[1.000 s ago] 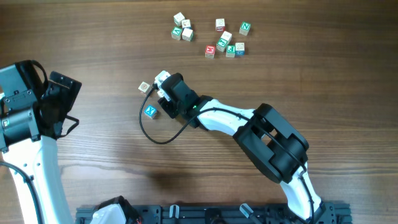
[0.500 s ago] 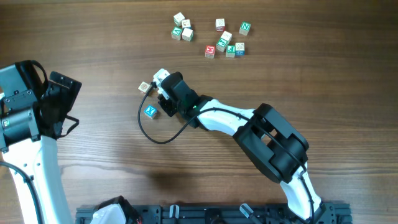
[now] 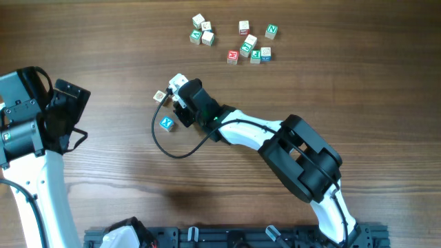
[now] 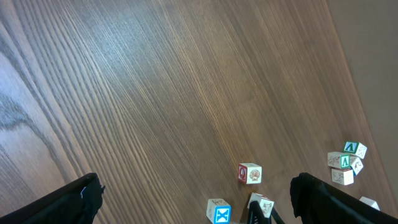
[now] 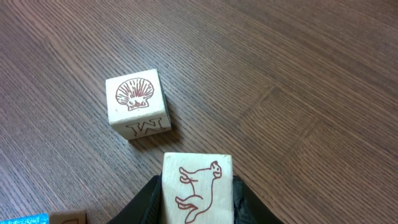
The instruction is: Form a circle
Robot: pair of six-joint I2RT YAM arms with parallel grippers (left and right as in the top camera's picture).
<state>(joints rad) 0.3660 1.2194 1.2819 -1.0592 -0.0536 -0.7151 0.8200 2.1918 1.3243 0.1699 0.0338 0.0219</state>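
Spare cubes (image 3: 251, 41): 2 loose bunches at the far side of the table (image 3: 103, 41), well apart from the action, with green, red and pale faces mixed.
Cable (image 3: 164, 146): a black loop sags off the right wrist onto the wood and curls just beside the blue cube (image 3: 166, 123).
In the way: the right arm (image 3: 289, 148) sprawls across the middle, and its wrist sits just beside the blue cube.
Horse cube: pale, with a dark red horse on top. The right gripper (image 5: 198, 200) pinches it from both sides, black fingers flush on its flanks.
Shell cube (image 5: 137, 104): pale, red shell face up, a letter on its side. It is near the horse cube but apart, with a strip of bare wood between them.
Blue cube: blue face with a white X, on the near side of the wrist, apart from the other 2.
Left gripper (image 3: 76, 112): jaws spread wide at the left edge, holding nothing.
Hard to tell: whether the horse cube rests on the wood or hangs just above it. The right wrist view cuts off its lower part and shows only a corner of the blue cube.
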